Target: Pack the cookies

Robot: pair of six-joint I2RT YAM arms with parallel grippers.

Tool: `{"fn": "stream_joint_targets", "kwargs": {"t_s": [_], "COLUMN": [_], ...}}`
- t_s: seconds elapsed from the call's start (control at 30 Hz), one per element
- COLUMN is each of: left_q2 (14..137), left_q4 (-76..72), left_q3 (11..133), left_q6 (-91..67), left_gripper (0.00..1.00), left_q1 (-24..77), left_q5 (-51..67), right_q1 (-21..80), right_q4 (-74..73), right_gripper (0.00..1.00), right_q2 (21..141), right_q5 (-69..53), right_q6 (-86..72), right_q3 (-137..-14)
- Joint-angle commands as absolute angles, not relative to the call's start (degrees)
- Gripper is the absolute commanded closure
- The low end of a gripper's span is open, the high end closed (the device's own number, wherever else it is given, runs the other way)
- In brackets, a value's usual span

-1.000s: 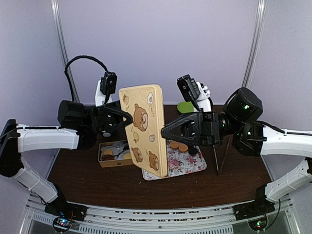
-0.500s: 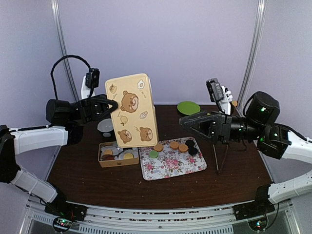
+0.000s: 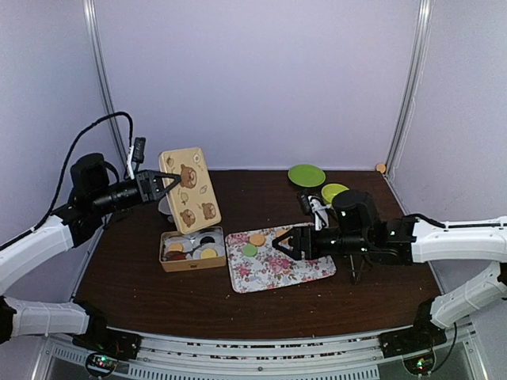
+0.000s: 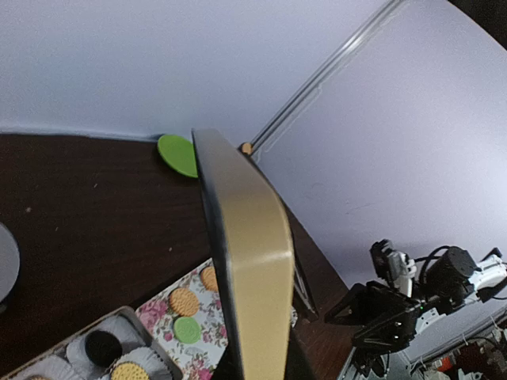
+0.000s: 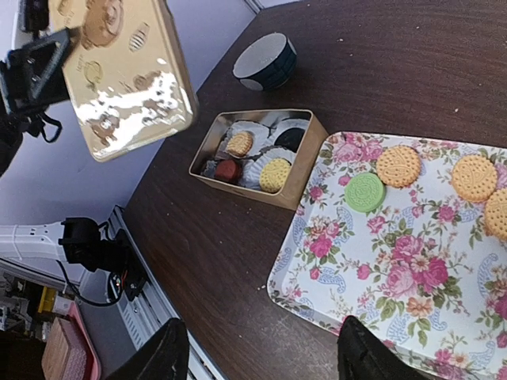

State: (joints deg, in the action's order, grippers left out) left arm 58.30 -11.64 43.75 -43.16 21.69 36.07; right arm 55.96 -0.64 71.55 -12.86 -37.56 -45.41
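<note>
The cookies lie in two places. On the floral tray [image 3: 295, 269] [image 5: 396, 261] are a green one [image 5: 364, 191] [image 3: 249, 250] and orange ones [image 5: 398, 165] [image 3: 257, 239]. In the paper cups of the open tin box [image 3: 188, 261] [image 5: 305, 170] sit yellow [image 5: 275, 175], dark red [image 5: 228, 170], black [image 5: 290, 139] and orange [image 5: 240, 143] cookies. My left gripper [image 3: 164, 184] is shut on the bear-print tin lid [image 3: 190, 190] [image 4: 249, 261], held tilted above and behind the box. My right gripper [image 3: 282, 244] [image 5: 261, 360] hangs open and empty over the tray.
A green plate [image 3: 306, 175] and a yellow-green bowl [image 3: 333, 192] stand at the back right. A dark cup [image 5: 265, 61] sits behind the box, partly hidden by the lid in the top view. The table's front edge and rail lie close below the tray.
My right gripper let go of the lid, opened, and dropped down over the tray. The left arm drew the lid back to the left and lower.
</note>
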Motion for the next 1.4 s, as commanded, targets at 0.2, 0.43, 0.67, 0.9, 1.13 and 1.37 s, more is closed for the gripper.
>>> {"fn": "stream_joint_targets", "kwargs": {"t_s": [0.2,0.43,0.67,0.9,1.13,1.37], "left_q2": [50.8,42.4,46.0,46.7,44.2,46.8], "left_q4": [-33.2,-37.0,-49.2,-52.0,-50.7,-54.2], "left_q3": [23.6,20.2,17.1,16.6,14.6,13.8], "left_q6": [-66.9,-69.1,-70.7,-70.6,-70.8,-73.3], "left_gripper": [1.00,1.00,1.00,1.00,1.00,1.00], "left_q1": [23.0,31.4,36.9,38.1,38.5,39.8], "left_q5": [11.4,-8.3,-15.0,-15.1,-15.2,-13.7], "right_q1": [55.8,56.5,58.3,58.5,58.7,58.7], "right_q4": [39.1,59.4,61.2,60.2,57.3,55.5], "right_gripper": [0.34,0.25,0.25,0.35,0.33,0.36], "right_q2": [84.8,95.0,101.6,105.8,107.8,110.9], "right_q5": [-18.9,-16.6,-16.2,-19.0,-20.0,-23.3], "right_q6": [-60.7,-76.0,-82.3,-85.5,-85.9,-85.7], "right_q3": [-46.1,-48.3,-55.8,-60.5,-61.2,-66.8]}}
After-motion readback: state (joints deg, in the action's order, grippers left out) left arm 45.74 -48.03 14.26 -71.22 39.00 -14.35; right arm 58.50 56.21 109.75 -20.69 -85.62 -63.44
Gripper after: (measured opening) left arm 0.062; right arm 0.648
